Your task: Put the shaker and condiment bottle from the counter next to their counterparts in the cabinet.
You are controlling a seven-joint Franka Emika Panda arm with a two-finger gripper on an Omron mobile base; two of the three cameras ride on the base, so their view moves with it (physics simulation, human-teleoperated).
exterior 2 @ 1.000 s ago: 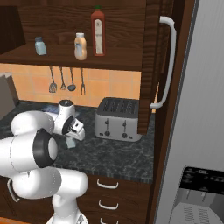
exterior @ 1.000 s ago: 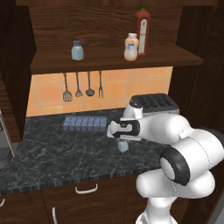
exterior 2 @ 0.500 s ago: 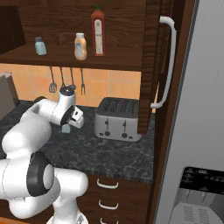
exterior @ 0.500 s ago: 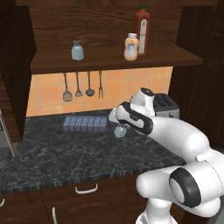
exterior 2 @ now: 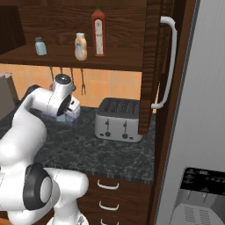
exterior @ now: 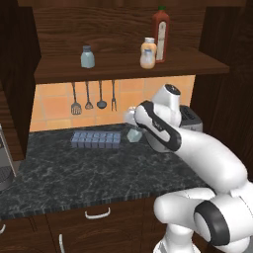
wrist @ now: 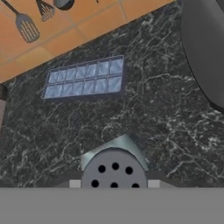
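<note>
One small pale blue-grey shaker with a holed grey cap (exterior: 133,134) sits clamped in your two-finger gripper (wrist: 114,183), lifted clear above the dark marbled stone counter (exterior: 74,170), near the blue ice-cube tray (exterior: 96,140), below the dark wooden cabinet shelf (exterior: 123,69).

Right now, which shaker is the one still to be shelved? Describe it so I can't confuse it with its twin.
Start at the black marbled counter and go up the white arm to the gripper, in front of the toaster. The pale blue shaker is clamped there, off the stone. Its twin stands on the cabinet shelf.
</note>
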